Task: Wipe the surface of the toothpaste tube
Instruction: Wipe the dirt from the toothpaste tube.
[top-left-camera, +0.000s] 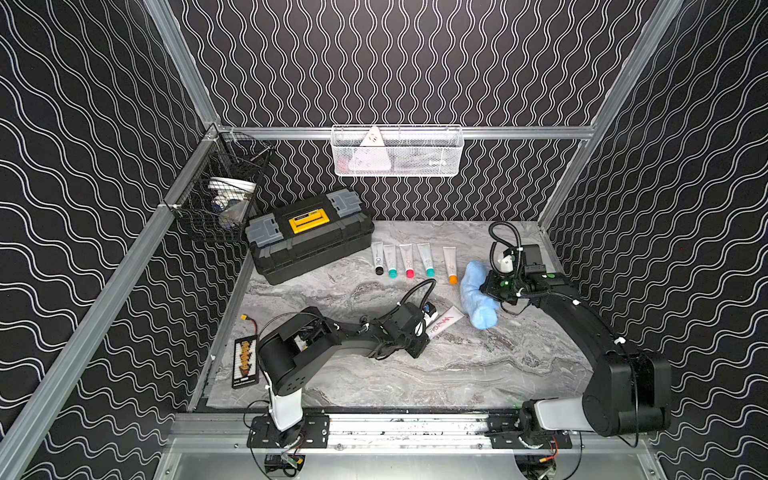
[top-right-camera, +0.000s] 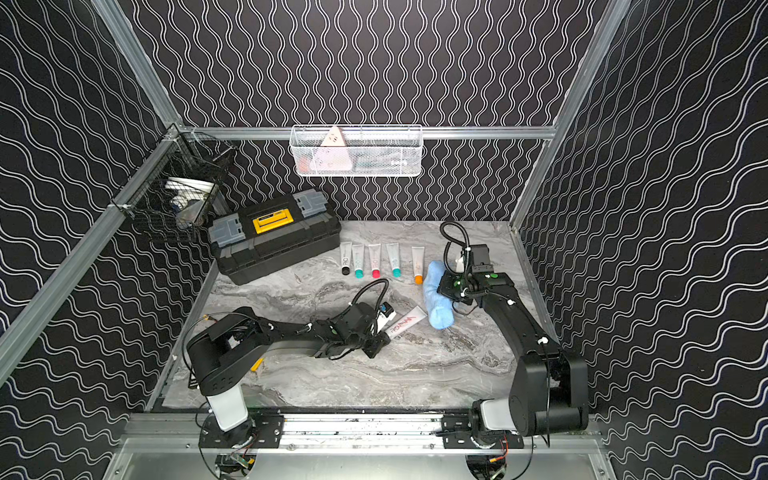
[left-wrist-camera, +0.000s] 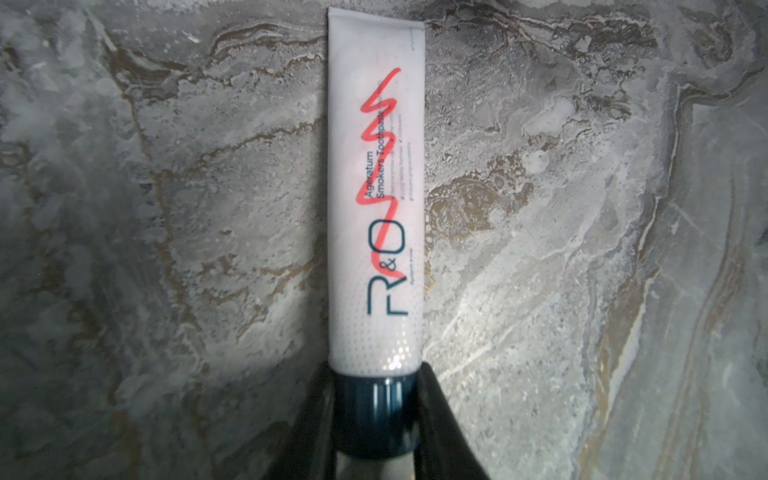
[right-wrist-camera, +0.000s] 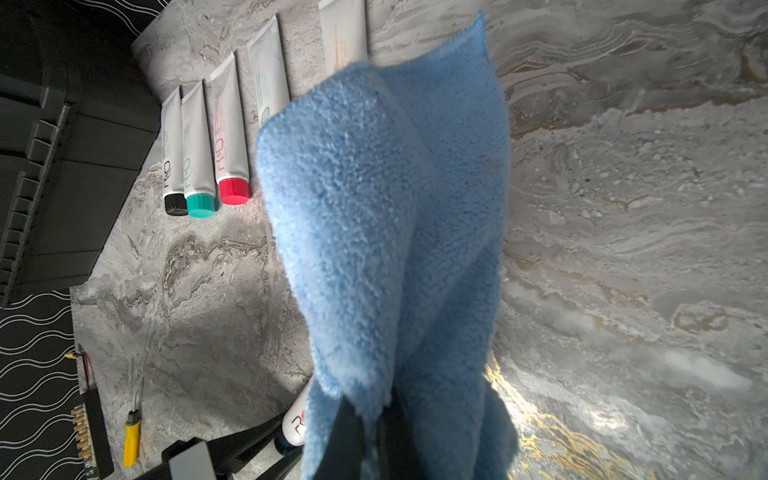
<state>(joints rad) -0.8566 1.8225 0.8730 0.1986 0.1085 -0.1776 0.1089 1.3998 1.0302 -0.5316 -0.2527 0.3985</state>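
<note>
I have the left claw (left-wrist-camera: 376, 386) clamped on the dark cap (left-wrist-camera: 374, 419) of the toothpaste tube (left-wrist-camera: 376, 199). The tube lies flat on the worktop (top-left-camera: 415, 374) at the middle of both top views with its red squiggle (left-wrist-camera: 380, 166) facing up. I judge this pins it against sliding when rubbed. The right claw (right-wrist-camera: 374, 419) is pinched on a fold of the blue cloth (right-wrist-camera: 386, 232), which drapes in a loose roll just right of the tube's crimped end, leaving plenty of free cloth to drag along the marked face.
</note>
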